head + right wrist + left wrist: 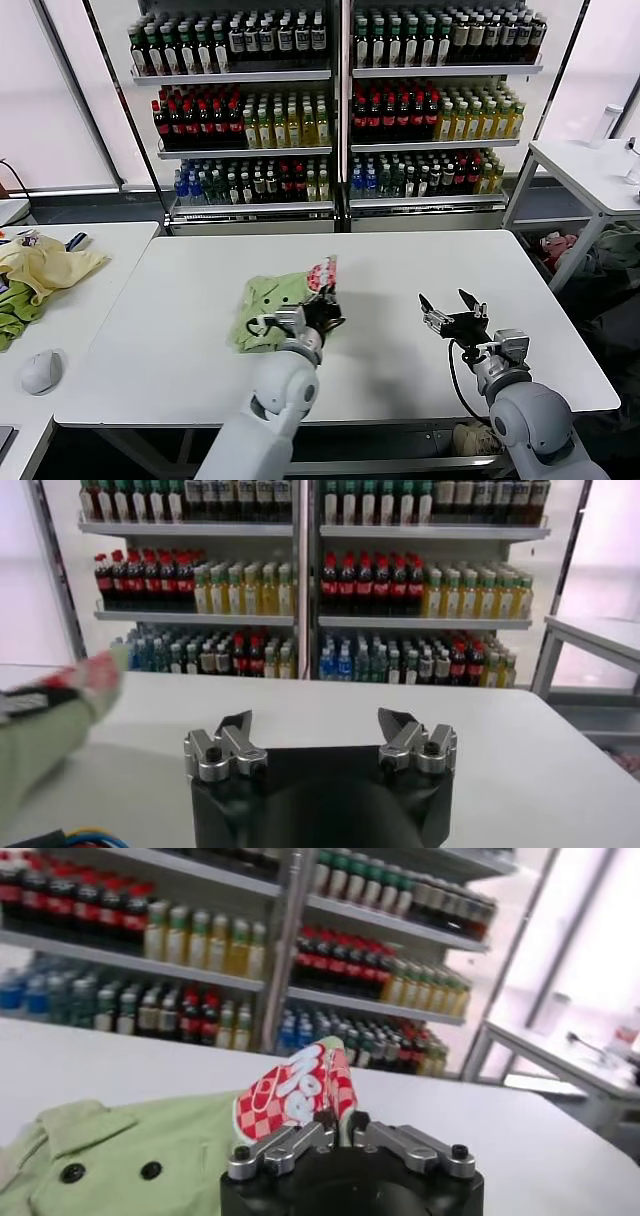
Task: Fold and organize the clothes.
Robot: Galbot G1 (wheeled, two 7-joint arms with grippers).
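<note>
Here the shirt [277, 307] lies mostly flat on the white table [400, 270], left of its centre and about midway between the near and far edges, with the red-and-white printed patch [298, 1090] lifted upright above the rest of the fabric. The left pincer [322, 309] is at that raised patch; in the left wrist view its fingers stand close together on either side of the patch's lower edge, so it appears clamped on the cloth, though how firm the hold is I cannot tell. The right pincer [455, 306] hovers over bare table well to the right, its jaws wide apart and holding nothing. I judge this a fold in progress: one corner is raised and must next be carried across the shirt and laid flat, which calls for a low, even sweep so the soft fabric does not drag the whole shirt along. There is ample open table to the right and beyond the shirt. The near edge is no closer than the far one, but a long pull towards the robot risks the cloth sliding off.
</note>
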